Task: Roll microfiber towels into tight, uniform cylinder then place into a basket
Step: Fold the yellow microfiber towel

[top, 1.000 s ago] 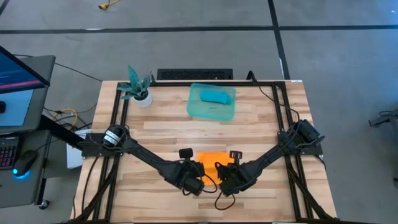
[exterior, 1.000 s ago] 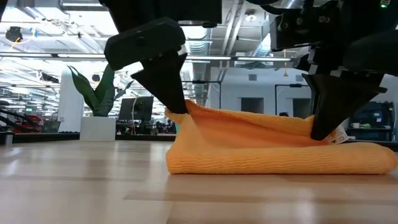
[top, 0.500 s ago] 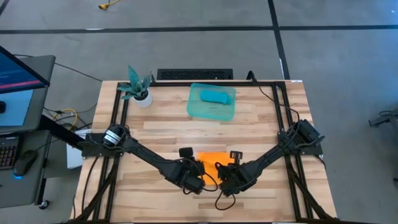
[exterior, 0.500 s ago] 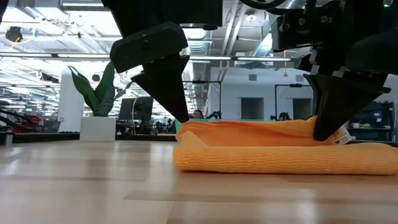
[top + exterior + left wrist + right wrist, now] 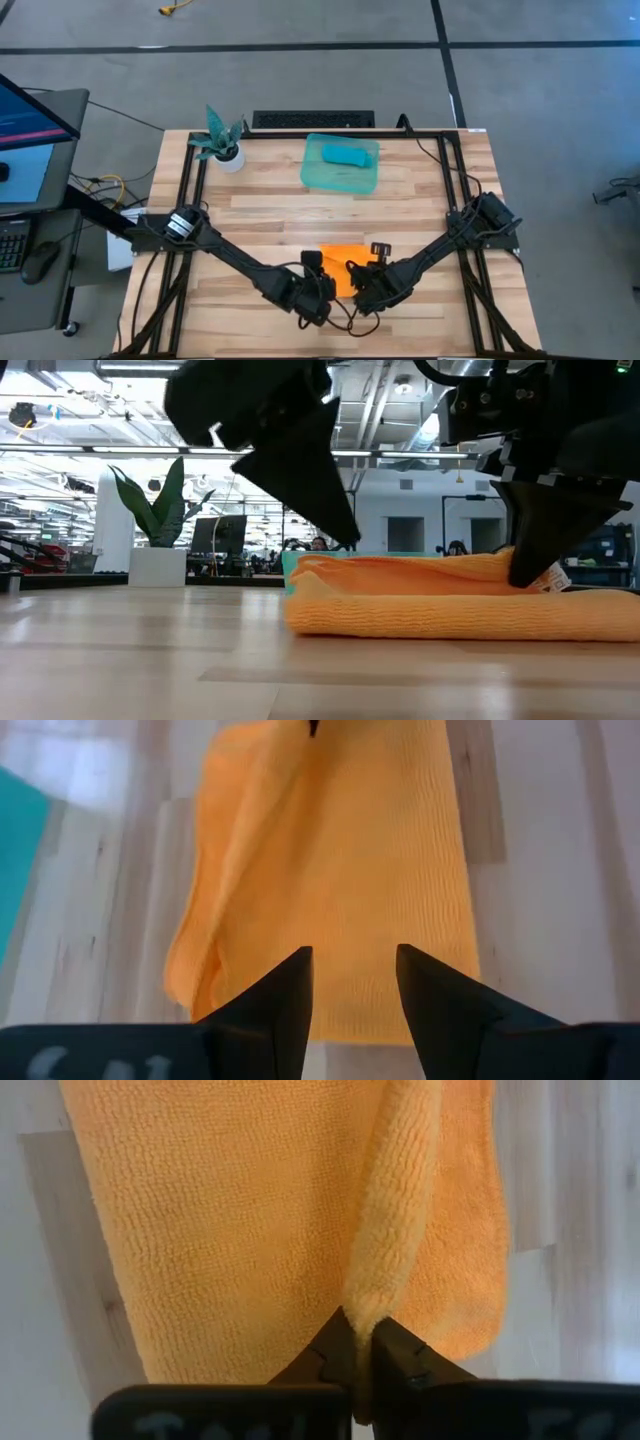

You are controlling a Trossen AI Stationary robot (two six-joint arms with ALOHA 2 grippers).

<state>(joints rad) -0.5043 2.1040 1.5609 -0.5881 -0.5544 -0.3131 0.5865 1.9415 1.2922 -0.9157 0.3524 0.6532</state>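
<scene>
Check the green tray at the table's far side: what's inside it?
Inside the basket lies one rolled turquoise towel near its far edge. The floor under that roll is covered; the rest looks bare.

In the high view, the two dark grippers cover the near edge of the folded orange microfiber towel (image 5: 343,267). The low view's right edge cuts off that towel's far end.

Orange towel (image 5: 341,266); turquoise towel (image 5: 345,154); translucent teal-green basket (image 5: 318,178); dark claws.

orange towel (image 5: 335,870) on wooden table (image 5: 560,870), left gripper (image 5: 353,982) fingers parted above it
</scene>
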